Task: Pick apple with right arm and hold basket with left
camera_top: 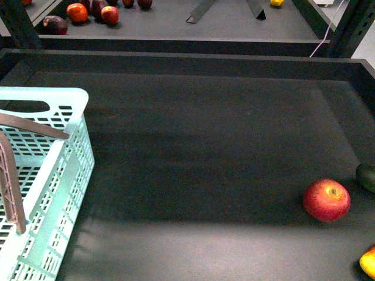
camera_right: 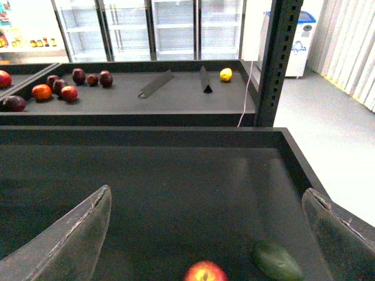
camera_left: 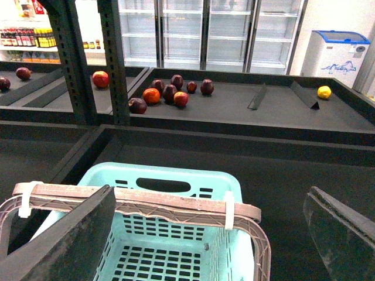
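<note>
Right gripper (camera_right: 208, 193) is held wide open and empty. The apple (camera_top: 326, 199) is seen just ahead of it, roughly centred between the jaws, at the near right of the tray (camera_top: 205, 146) (the right arm's side). Left gripper (camera_left: 211, 190) is spread, empty, over the handle (camera_left: 170, 205) of the basket (camera_top: 58, 99), near left. One apple, one basket and one green fruit (camera_top: 367, 175) beside the apple are counted.

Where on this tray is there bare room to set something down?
The wide stretch between the basket and the apple is bare, back to the rear wall. It is crowded at the right edge: the apple, a dark green item and a yellow-orange fruit lie near each other. The basket fills the near left corner.
</note>
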